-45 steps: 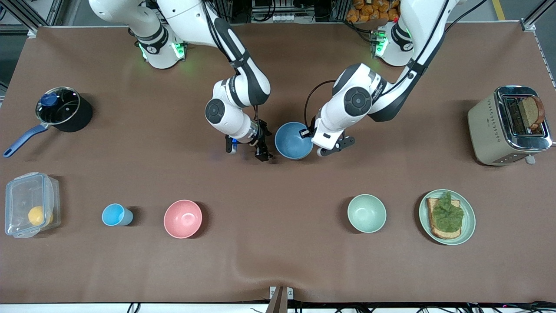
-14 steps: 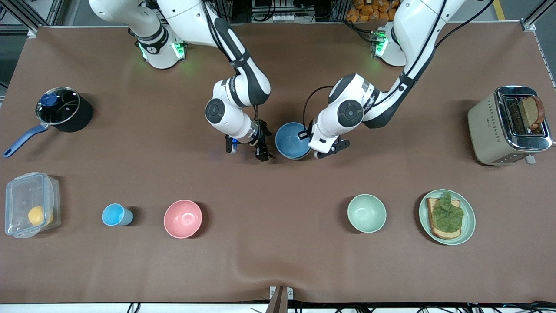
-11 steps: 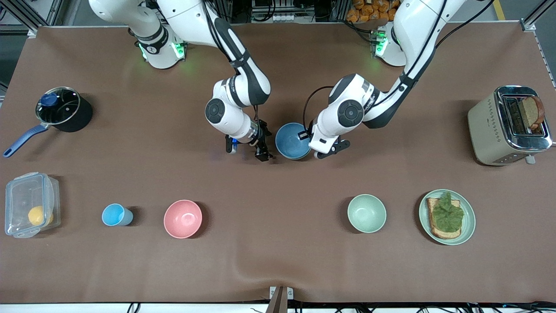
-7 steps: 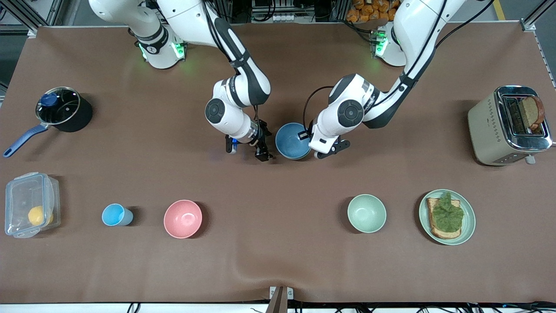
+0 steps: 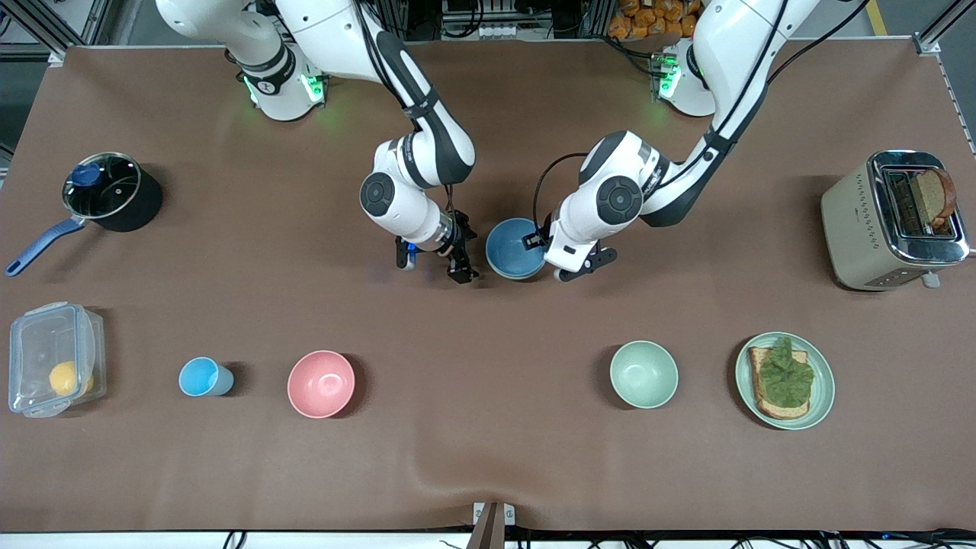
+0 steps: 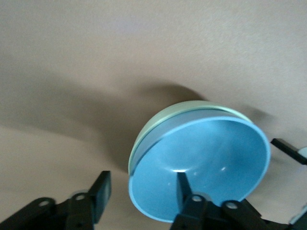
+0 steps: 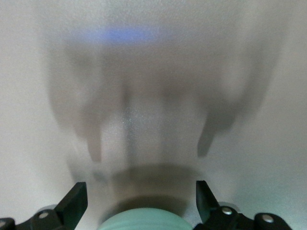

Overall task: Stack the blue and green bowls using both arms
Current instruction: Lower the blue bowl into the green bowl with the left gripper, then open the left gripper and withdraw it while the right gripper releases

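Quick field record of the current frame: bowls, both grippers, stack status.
blue bowl: nested in the green bowl, mid-table
stack status: done, green rim showing under the blue
left gripper: open, astride the blue bowl's rim
right gripper: open, beside the stack, holding nothing
second green bowl: alone, nearer the camera

Whole table (image 5: 488,457) is seen from a high front camera facing both arm bases along the top edge. Left wrist view is taken close, looking down past its own fingers (image 6: 98,191) at the blue bowl (image 6: 211,163); that bowl is shared with the front view. Right wrist view is aimed close at the tabletop, with a green rim (image 7: 146,220) at its edge
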Robot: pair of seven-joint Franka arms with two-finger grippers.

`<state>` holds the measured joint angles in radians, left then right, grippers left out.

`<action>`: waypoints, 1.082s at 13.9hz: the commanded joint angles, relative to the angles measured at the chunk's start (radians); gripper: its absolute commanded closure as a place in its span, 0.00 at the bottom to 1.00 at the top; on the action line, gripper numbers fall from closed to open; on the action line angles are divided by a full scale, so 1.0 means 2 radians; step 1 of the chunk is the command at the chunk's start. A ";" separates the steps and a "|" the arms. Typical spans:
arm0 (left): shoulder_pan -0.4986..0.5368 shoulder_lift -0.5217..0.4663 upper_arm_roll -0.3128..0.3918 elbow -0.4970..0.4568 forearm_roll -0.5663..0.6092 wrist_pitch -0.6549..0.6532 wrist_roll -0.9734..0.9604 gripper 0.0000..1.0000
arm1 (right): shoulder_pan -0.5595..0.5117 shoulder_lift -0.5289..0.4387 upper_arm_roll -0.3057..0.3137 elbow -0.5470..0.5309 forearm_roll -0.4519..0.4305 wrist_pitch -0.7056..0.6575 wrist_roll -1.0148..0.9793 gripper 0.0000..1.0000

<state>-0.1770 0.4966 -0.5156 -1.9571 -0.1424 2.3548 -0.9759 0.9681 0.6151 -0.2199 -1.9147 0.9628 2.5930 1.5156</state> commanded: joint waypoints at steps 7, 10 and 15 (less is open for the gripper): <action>0.071 -0.142 -0.001 0.004 0.014 -0.052 0.002 0.00 | -0.004 -0.012 -0.001 -0.016 0.016 -0.004 -0.034 0.00; 0.109 -0.173 0.001 0.042 0.031 -0.107 0.003 0.00 | -0.008 -0.030 -0.010 -0.030 0.015 -0.024 -0.047 0.00; 0.146 -0.176 0.000 0.140 0.106 -0.238 0.058 0.00 | -0.032 -0.083 -0.046 -0.057 -0.006 -0.127 -0.093 0.00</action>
<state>0.0798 0.1441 -0.5077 -1.7290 0.0430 1.9442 -0.9175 0.9196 0.5487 -0.2805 -1.9606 0.9606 2.4149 1.3770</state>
